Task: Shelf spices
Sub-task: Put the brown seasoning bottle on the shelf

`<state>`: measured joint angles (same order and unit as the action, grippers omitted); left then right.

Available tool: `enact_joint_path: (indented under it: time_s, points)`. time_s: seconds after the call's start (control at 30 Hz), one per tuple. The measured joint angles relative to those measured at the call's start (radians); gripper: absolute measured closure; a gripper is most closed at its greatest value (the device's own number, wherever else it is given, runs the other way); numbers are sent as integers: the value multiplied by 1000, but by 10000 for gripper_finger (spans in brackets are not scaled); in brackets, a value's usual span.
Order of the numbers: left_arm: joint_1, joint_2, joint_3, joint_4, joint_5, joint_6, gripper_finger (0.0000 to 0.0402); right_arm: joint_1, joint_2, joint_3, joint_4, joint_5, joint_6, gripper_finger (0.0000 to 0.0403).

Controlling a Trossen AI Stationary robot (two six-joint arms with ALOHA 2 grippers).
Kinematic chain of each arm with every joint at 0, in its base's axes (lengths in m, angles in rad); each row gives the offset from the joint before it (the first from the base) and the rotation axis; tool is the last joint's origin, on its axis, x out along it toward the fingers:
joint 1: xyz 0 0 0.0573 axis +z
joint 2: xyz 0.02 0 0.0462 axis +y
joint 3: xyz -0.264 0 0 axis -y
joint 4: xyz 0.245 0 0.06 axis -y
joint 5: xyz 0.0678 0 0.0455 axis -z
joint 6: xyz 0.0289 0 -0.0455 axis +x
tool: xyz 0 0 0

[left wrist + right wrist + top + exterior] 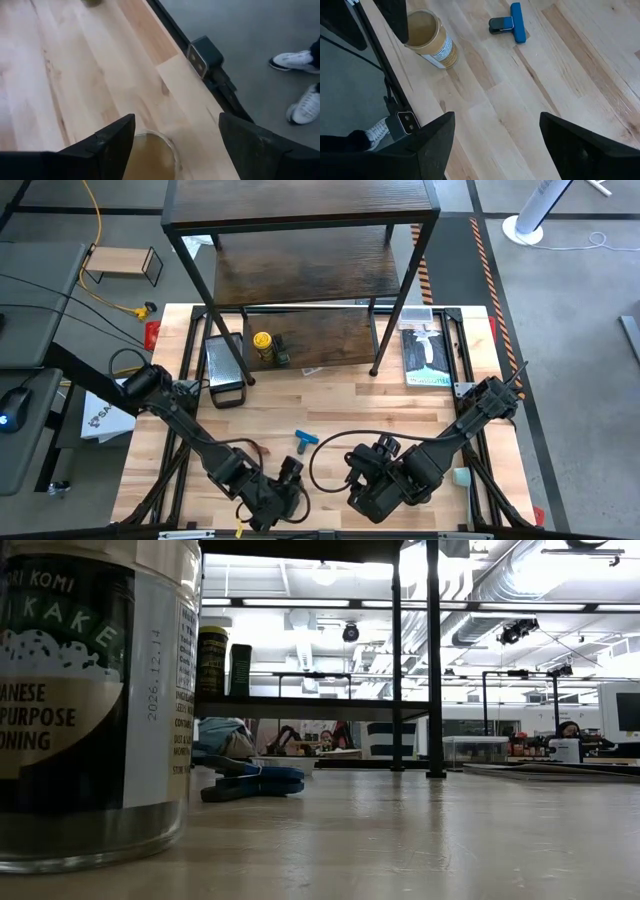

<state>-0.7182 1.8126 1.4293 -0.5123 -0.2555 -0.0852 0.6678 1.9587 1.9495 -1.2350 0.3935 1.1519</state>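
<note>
Filling the low view's foreground, the tan-lidded jar (pixel 427 40) is standing at the table's (pixel 400 415) near edge, with the left gripper (pixel 175 142) hovering spread wide over it. Descending straight and closing evenly below the lid looks wisest; the right gripper (pixel 495 145) is waiting nearby, fingers apart.

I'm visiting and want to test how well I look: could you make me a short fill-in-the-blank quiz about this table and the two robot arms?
1. The yellow-lidded jar already stands on the lowest board of the ____.
2. The left gripper hovers open over the ____-lidded jar at the table's near edge.
3. The T-shaped plastic piece lying on the table is ____ in colour.
4. The right gripper holds ____.

Missing words: shelf; tan; blue; nothing
</note>
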Motion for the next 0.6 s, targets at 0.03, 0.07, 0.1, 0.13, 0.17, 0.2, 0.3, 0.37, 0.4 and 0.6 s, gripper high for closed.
enact_joint_path:
  time_s: [0.03, 0.07, 0.1, 0.13, 0.17, 0.2, 0.3, 0.37, 0.4, 0.6]
  points:
    - [4, 0, 8, -19, 19, -7, 115, 0, 0, 0, 0, 0, 0, 116]
    - [10, 0, 16, -31, 38, -16, 111, 0, 0, 0, 0, 0, 0, 116]
    - [17, 0, 21, -35, 54, -19, 105, 0, 0, 0, 0, 0, 0, 116]
    - [24, -2, 23, -39, 64, -13, 100, 0, 0, 0, 0, 0, 0, 116]
    - [31, -2, 26, -51, 68, -1, 93, 0, 0, 0, 0, 0, 0, 116]
    - [37, -2, 29, -62, 69, 12, 87, 0, 0, 0, 0, 0, 0, 116]
    - [57, -2, 31, -55, 66, 27, 69, 0, 0, 0, 0, 0, 0, 116]
    - [64, -2, 32, -55, 54, 21, 64, 0, 0, 0, 0, 0, 0, 116]
    - [66, -2, 32, -56, 54, 6, 63, 0, 0, 0, 0, 0, 0, 116]
    - [74, -2, 30, -69, 95, -1, 62, 0, 0, 0, 0, 0, 4, 116]
